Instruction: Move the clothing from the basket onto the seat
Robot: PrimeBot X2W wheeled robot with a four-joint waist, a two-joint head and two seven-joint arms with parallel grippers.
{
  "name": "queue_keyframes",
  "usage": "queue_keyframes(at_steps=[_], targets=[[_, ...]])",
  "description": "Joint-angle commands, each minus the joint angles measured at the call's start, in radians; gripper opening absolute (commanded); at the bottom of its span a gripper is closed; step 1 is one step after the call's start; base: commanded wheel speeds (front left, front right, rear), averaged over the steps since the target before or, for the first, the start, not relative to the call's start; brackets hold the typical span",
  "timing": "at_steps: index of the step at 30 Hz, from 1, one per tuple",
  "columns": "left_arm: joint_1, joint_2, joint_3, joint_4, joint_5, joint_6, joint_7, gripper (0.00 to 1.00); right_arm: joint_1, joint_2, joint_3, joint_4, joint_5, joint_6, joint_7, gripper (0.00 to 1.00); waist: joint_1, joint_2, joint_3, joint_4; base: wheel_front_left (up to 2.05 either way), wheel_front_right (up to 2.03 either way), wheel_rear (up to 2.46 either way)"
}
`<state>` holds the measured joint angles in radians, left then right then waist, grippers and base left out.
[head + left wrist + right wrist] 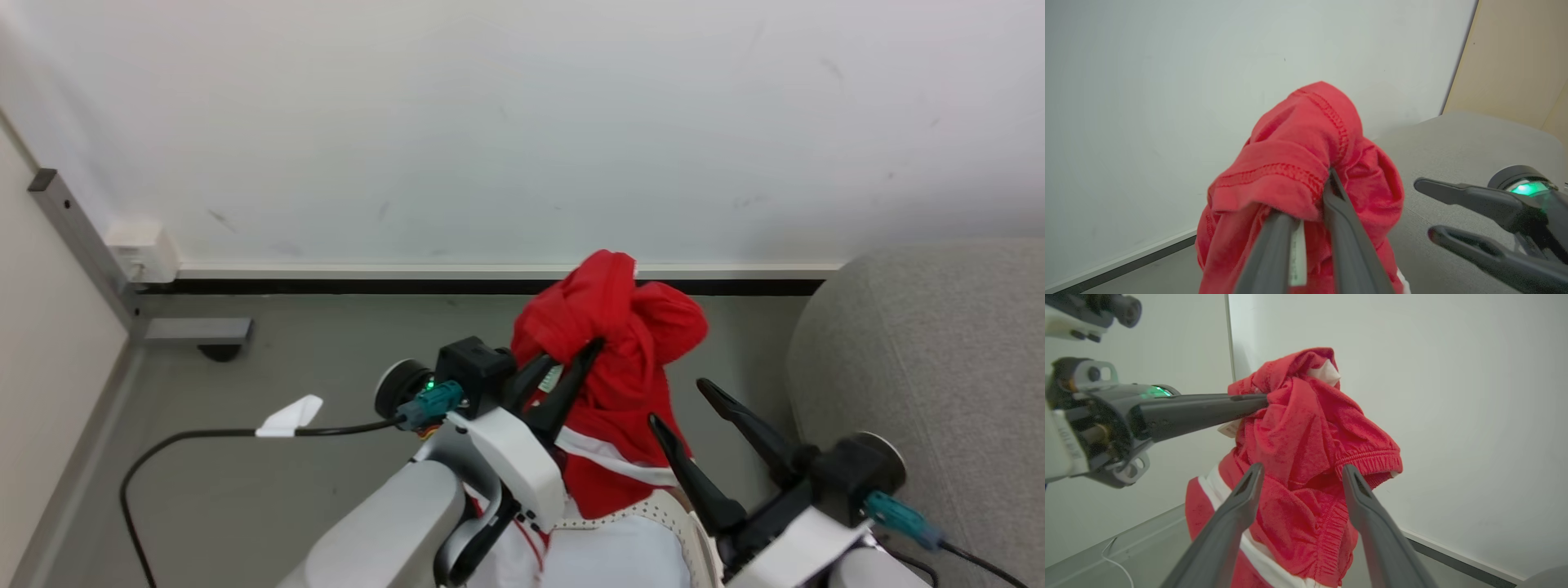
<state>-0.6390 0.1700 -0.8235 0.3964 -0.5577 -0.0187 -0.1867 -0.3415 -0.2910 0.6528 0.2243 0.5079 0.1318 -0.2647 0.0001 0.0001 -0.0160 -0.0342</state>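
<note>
Left gripper (575, 353) clamps a bunched bright red fabric garment (620, 327) with white trim above the cream perforated plastic basket (653, 510), right gripper (678, 402) spread empty; the thin pinch could slip before the rounded grey woven sofa (922, 351).

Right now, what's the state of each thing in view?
left gripper: shut on the clothing.
right gripper: open, holding nothing.
clothing: bunched, hanging from the left gripper above the basket.
basket: on the floor below, rim partly hidden by arms and clothing.
seat: no clothing on the part in view.
</note>
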Motion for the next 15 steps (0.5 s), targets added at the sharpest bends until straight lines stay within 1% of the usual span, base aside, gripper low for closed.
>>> queue_keyframes(at_steps=[1, 5, 6, 7, 8, 9, 10, 12, 14, 15], targets=[[-0.016, -0.013, -0.007, 0.012, 0.0, -0.007, -0.011, 0.0, -0.056, 0.01, 0.051, 0.043, 0.056, -0.002, 0.0, 1.0, -0.0001, -0.0001, -0.003, 0.022, 0.0, 0.0, 0.0], [-0.024, -0.034, -0.019, 0.037, -0.005, -0.022, -0.019, 0.0, -0.146, 0.038, 0.166, 0.156, 0.155, -0.002, 0.0, 1.0, -0.0001, -0.0001, -0.005, 0.049, 0.0, 0.0, 0.0], [-0.024, -0.034, -0.019, 0.037, -0.005, -0.022, -0.019, 0.0, -0.146, 0.038, 0.166, 0.156, 0.155, -0.002, 0.0, 1.0, -0.0001, -0.0001, -0.005, 0.049, 0.0, 0.0, 0.0], [-0.027, -0.049, -0.03, 0.048, -0.005, -0.028, -0.019, 0.0, -0.178, 0.057, 0.218, 0.237, 0.21, -0.002, 0.001, 1.0, -0.0001, -0.0001, -0.009, 0.068, 0.0, 0.0, 0.0], [-0.028, -0.054, -0.037, 0.052, -0.004, -0.03, -0.018, 0.0, -0.197, 0.062, 0.247, 0.282, 0.224, -0.002, 0.001, 1.0, -0.0001, -0.0001, -0.011, 0.077, 0.0, 0.0, 0.0], [-0.029, -0.061, -0.046, 0.055, -0.004, -0.035, -0.016, 0.0, -0.221, 0.069, 0.266, 0.325, 0.242, -0.002, 0.001, 1.0, -0.0001, -0.0001, -0.013, 0.088, 0.0, 0.0, 0.0], [-0.029, -0.061, -0.046, 0.055, -0.004, -0.035, -0.016, 0.0, -0.221, 0.069, 0.266, 0.325, 0.242, -0.002, 0.001, 1.0, -0.0001, -0.0001, -0.013, 0.088, 0.0, 0.0, 0.0], [-0.031, -0.072, -0.059, 0.061, -0.004, -0.041, -0.014, 0.0, -0.251, 0.092, 0.289, 0.387, 0.289, -0.002, 0.001, 1.0, -0.0001, -0.0001, -0.018, 0.107, 0.0, 0.0, 0.0], [-0.031, -0.082, -0.075, 0.063, -0.007, -0.045, -0.013, 0.0, -0.271, 0.105, 0.305, 0.422, 0.322, -0.002, 0.001, 1.0, -0.0001, -0.0001, -0.022, 0.126, 0.0, 0.0, 0.0], [-0.03, -0.086, -0.079, 0.064, -0.008, -0.048, -0.013, 0.0, -0.275, 0.109, 0.31, 0.44, 0.338, -0.002, 0.001, 0.6, -0.0001, -0.0001, -0.023, 0.135, 0.0, 0.0, 0.0]])
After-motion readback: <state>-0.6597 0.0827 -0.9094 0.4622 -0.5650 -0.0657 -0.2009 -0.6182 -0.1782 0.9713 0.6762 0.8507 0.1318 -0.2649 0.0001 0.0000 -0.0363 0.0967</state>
